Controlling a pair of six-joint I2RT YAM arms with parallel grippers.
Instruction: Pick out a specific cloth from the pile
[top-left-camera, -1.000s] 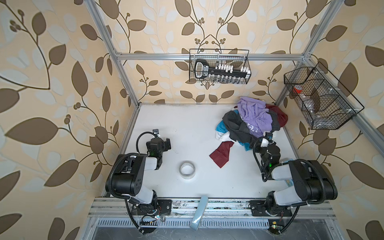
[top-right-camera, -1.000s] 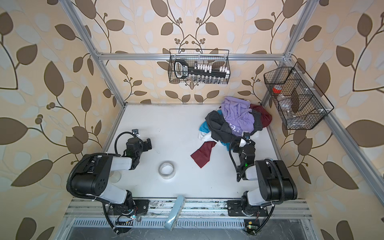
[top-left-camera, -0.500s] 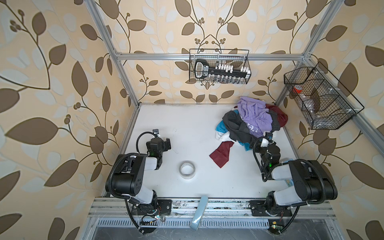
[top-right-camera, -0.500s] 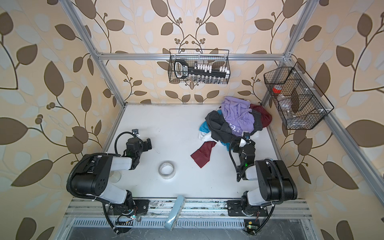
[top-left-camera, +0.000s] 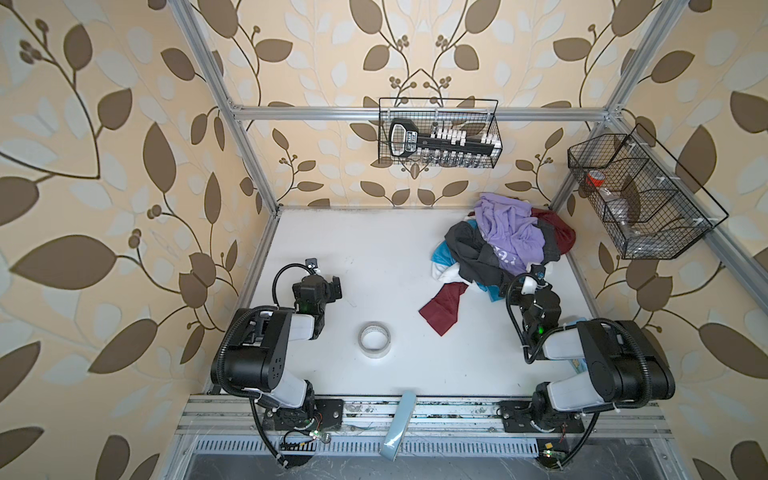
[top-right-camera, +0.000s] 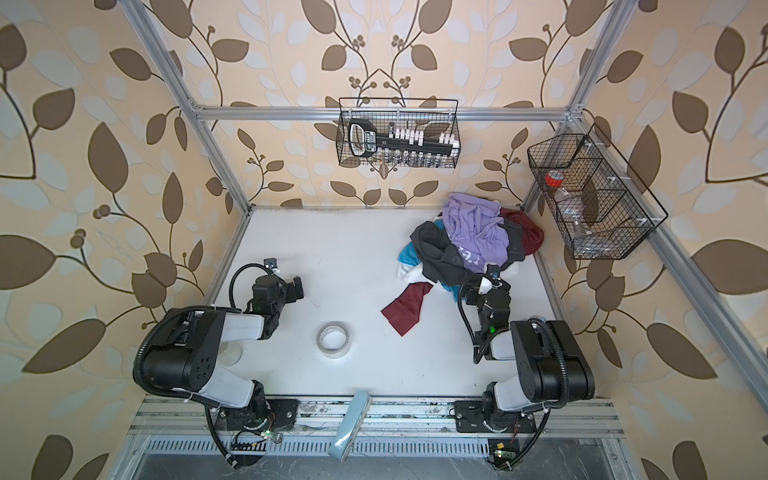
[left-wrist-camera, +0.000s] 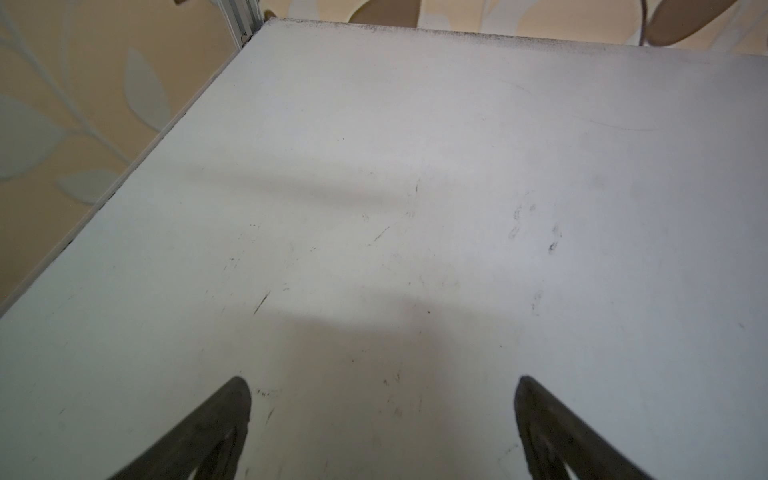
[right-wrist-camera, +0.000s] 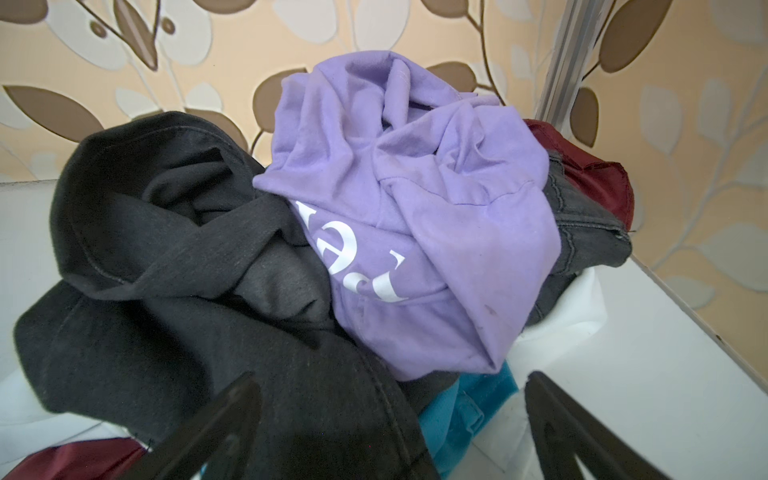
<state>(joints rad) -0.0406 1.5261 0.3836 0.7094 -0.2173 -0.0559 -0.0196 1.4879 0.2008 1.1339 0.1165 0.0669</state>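
Charcoal fabric, near black, plain: the cloth (right-wrist-camera: 187, 257) shows only in part. A lavender garment (right-wrist-camera: 415, 187) lies over one side of it; its white lettering is folded and not readable. A dark grey hem (right-wrist-camera: 582, 232) comes out past the lavender; same piece or not, cannot tell. Turquoise cloth (right-wrist-camera: 469, 411) is mostly buried under both.

The pile (top-left-camera: 505, 249) sits at the far right corner of the bench (top-left-camera: 365, 249). The cloth takes its left and near flank. A maroon cloth (top-left-camera: 442, 309) trails from the pile's near edge toward the bench middle, upper end tucked under the heap.

Right claw (right-wrist-camera: 392, 380): released, fingers spread wide, at the pile's near edge. Fingertips are hidden under the wrist block in both top views; finger roots are cut off in the wrist view. The cloth's nearest fold lies just ahead of the claw and beneath one finger; touching or not, cannot tell.

Left claw (left-wrist-camera: 382, 381): released, spread over the bench near its left edge, well apart from the pile. Tape roll (top-left-camera: 375, 338) lies between the arms.
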